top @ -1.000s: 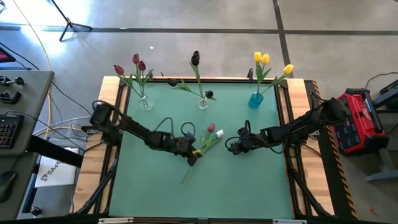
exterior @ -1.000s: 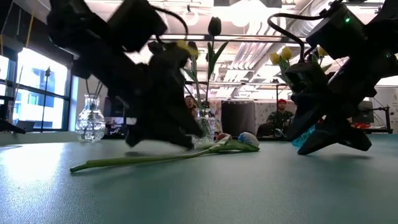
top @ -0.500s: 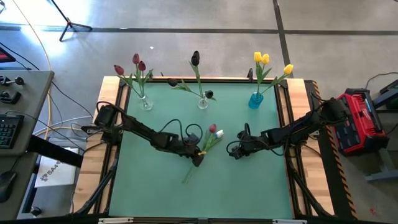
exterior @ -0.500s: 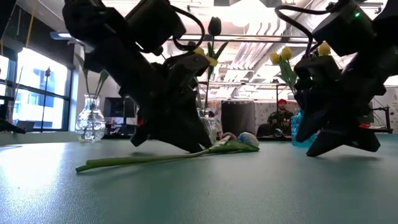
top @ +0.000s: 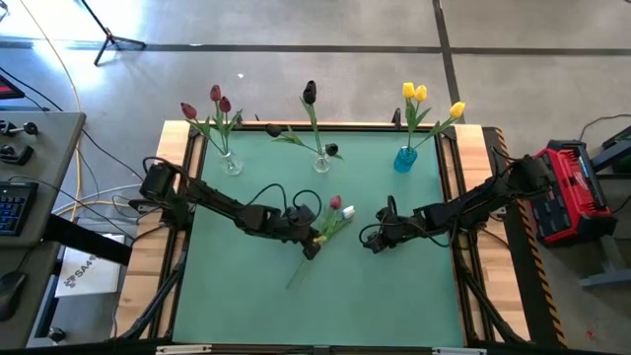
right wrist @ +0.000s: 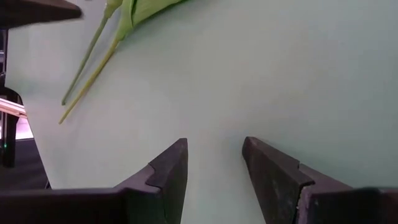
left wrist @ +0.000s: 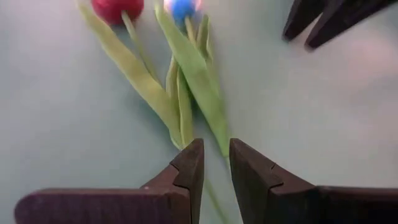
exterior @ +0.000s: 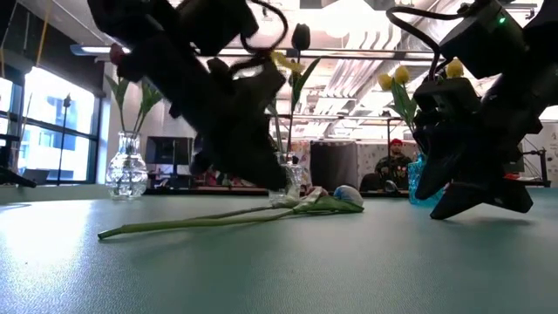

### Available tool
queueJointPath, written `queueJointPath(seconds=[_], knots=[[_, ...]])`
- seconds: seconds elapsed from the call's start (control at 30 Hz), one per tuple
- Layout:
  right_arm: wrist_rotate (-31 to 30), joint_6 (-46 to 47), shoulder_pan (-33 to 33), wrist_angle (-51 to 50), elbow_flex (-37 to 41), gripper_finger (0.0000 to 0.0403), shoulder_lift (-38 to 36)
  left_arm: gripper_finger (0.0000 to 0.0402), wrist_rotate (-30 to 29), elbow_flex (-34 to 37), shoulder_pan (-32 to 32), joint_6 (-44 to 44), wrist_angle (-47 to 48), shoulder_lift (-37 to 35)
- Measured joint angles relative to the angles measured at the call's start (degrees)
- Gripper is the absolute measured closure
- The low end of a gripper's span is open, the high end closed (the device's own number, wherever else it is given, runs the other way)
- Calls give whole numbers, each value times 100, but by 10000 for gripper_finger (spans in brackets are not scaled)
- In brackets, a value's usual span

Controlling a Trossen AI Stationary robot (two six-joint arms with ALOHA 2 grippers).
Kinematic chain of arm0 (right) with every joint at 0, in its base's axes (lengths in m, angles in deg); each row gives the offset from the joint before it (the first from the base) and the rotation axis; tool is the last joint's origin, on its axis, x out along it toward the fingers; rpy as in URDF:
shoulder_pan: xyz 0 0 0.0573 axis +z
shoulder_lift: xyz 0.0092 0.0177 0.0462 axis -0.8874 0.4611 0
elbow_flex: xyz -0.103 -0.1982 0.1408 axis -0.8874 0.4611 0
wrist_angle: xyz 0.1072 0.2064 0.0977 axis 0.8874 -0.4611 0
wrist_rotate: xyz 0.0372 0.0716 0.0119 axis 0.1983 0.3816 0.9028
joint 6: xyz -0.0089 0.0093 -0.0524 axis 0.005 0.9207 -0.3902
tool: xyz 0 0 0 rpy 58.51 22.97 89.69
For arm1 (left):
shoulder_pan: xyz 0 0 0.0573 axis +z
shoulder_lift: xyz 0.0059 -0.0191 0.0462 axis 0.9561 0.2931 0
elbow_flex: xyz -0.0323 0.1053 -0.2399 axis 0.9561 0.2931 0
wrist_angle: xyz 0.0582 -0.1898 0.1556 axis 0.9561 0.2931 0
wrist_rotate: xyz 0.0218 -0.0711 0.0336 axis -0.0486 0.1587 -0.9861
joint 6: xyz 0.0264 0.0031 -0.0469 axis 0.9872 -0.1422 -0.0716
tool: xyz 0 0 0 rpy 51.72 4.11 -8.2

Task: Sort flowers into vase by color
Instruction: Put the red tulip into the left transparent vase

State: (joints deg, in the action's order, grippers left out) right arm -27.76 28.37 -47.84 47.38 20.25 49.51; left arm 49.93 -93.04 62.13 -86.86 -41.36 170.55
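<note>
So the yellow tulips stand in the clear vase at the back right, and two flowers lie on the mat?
Not quite: the high view shows the yellow tulips in a blue vase, not a clear one. Two flowers do lie on the mat.

Non-task stuff I see from here: green mat (top: 394, 286) under both tools, wooden table frame (top: 148, 286) around it. Red case (top: 572, 192) sits off the table, well out past the right gripper (top: 370, 240) on its outer side. Beyond the left gripper (top: 314, 247), off the table: a keyboard (top: 12, 207), a printed sheet (top: 84, 268) and loose cables (top: 99, 205). Low view: a seated person (exterior: 394, 166) far behind the tools, and a bright window (exterior: 52, 131).
</note>
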Motion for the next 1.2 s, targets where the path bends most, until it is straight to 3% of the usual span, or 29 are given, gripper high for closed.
queueJointPath(seconds=[0.47,0.57,0.8,1.2], knots=[[-19,78,-1,31,7,247,2,295,2,-32,-11,-628,365,574],[-42,90,0,28,7,247,2,312,4,-32,-17,-596,387,612],[-90,48,0,26,7,247,2,393,-12,1,-20,-685,319,606],[-467,-138,4,-26,4,247,2,400,-325,30,11,-745,682,-465]])
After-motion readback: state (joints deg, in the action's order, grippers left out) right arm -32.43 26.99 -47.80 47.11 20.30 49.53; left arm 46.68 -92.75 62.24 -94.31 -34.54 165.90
